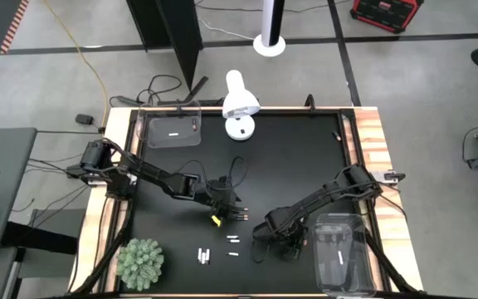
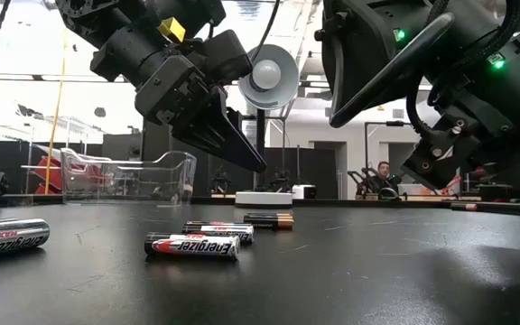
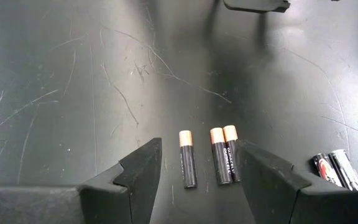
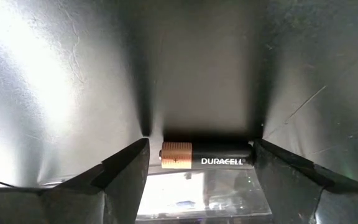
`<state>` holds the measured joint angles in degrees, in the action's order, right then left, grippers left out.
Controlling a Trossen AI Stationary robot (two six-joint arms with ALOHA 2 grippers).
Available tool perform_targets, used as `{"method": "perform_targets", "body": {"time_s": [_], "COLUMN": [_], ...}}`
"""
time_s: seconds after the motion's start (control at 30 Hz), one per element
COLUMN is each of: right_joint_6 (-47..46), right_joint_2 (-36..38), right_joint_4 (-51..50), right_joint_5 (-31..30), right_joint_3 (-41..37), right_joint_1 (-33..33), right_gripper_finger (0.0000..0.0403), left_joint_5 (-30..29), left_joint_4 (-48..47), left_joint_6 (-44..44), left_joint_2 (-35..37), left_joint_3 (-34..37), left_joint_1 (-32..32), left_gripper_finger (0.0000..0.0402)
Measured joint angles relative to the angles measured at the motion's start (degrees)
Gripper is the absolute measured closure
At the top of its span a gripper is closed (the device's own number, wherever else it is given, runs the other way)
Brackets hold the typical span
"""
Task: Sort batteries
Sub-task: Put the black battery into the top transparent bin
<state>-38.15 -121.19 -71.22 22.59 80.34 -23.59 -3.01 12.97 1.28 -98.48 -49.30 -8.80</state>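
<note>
My left gripper (image 3: 199, 149) hangs open above the table's middle (image 1: 236, 214). Three dark copper-topped batteries (image 3: 219, 155) lie side by side on the table beyond its fingers, and two black-and-silver batteries (image 3: 337, 168) lie off to one side. My right gripper (image 4: 201, 144) is open near the table's front, right of the middle (image 1: 276, 239). One dark copper-topped battery (image 4: 207, 155) lies crosswise between its fingers, with a gap at the copper end. Loose batteries (image 1: 202, 256) rest on the mat toward the near edge, and show lying flat in the low view (image 2: 192, 246).
A clear bin (image 1: 173, 133) at the far left corner holds a white battery. A second clear bin (image 1: 343, 253) sits at the near right with one battery inside. A white lamp (image 1: 241, 106) stands at the far edge, and a green plant (image 1: 139, 264) at the near left corner.
</note>
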Motion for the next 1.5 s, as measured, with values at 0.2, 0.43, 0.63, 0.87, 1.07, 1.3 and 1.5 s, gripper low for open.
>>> {"method": "perform_targets", "body": {"time_s": [0.2,0.43,0.63,0.87,1.07,1.3,1.5], "right_joint_6": [0.1,0.7,0.7,0.5,0.5,0.5,0.5], "right_joint_2": [0.0,0.0,0.2,0.2,0.2,0.2,0.2], "right_joint_4": [0.0,-0.1,0.8,2.8,3.1,3.2,3.3], "right_joint_5": [0.1,-0.2,0.4,0.5,0.4,0.3,0.4], "right_joint_3": [0.0,0.0,-1.9,-2.1,-2.1,-2.2,-2.1], "right_joint_1": [0.0,-0.4,-0.3,-0.3,-0.3,0.2,0.2], "right_gripper_finger": [0.0099,0.0098,0.0096,0.0097,0.0114,0.0143,0.019], "left_joint_5": [0.0,0.0,0.0,0.0,0.0,0.0,0.0], "left_joint_4": [0.0,-0.1,-0.1,-0.2,-0.2,-0.2,-0.2], "left_joint_6": [0.0,0.0,0.0,0.6,0.6,0.6,0.6], "left_joint_2": [0.0,0.0,0.0,0.0,0.0,0.0,0.0], "left_joint_3": [0.0,0.0,0.0,0.0,0.0,0.0,0.0], "left_joint_1": [0.0,0.0,0.0,0.0,0.0,0.0,0.0], "left_gripper_finger": [0.0203,0.0203,0.0203,0.0203,0.0203,0.0203,0.0203]}}
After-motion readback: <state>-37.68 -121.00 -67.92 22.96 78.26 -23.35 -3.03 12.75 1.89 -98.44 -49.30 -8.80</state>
